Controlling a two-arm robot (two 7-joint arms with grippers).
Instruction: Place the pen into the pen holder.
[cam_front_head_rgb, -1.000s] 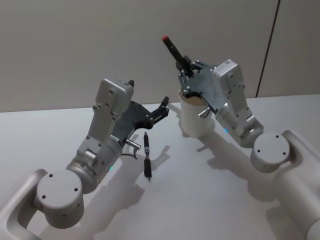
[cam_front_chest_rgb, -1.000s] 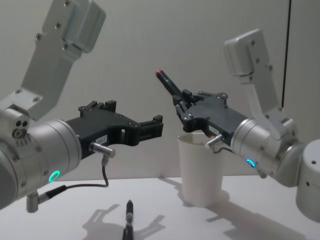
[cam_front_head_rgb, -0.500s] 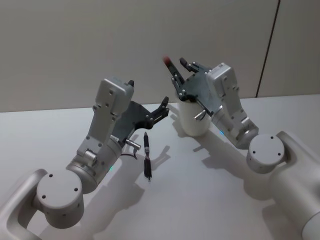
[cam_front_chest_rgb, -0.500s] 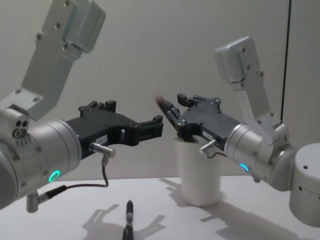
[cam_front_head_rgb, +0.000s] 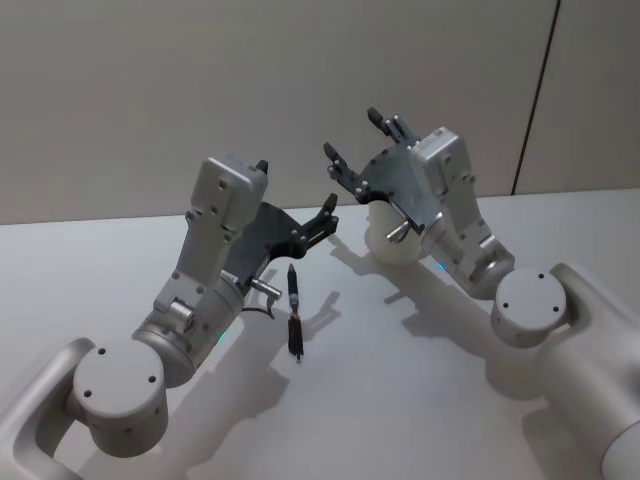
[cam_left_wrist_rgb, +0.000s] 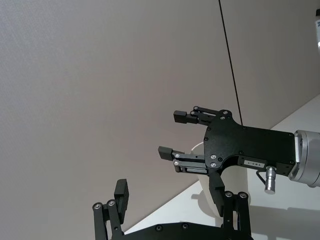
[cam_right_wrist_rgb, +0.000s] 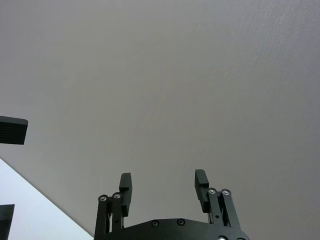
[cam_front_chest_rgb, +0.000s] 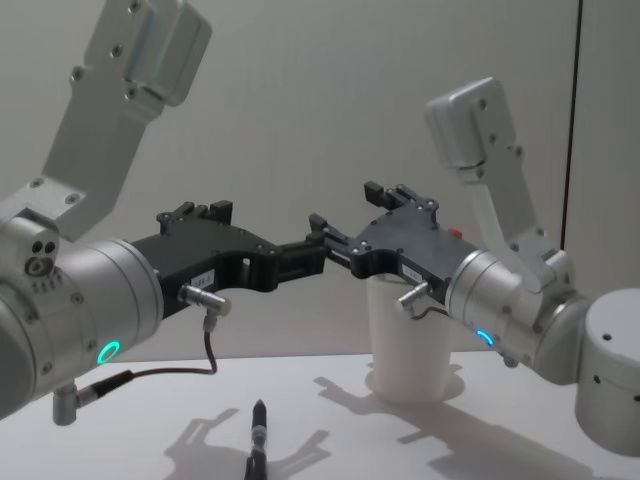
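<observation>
Right end effector (cam_front_head_rgb: 352, 137): fingers spread wide, nothing between them. We see it just above the pen holder (cam_front_head_rgb: 392, 246), pointing up toward the wall.
Pen holder: white paper cup, upright on the surface (cam_front_head_rgb: 400, 380), partly hidden by the right end effector.
Red spot (cam_front_chest_rgb: 455, 233): at the cup rim in the chest view. We judge it a pen end inside the cup, but can't confirm.
Black pen (cam_front_head_rgb: 294, 312): lies flat on the surface, apart from the cup, below the left end effector (cam_front_head_rgb: 326, 216).
Left end effector: fingers apart, empty, raised off the surface. Idle, we think.
Why: an open grip over the cup fits a drop-in. We judge the black pen is not yet picked.
</observation>
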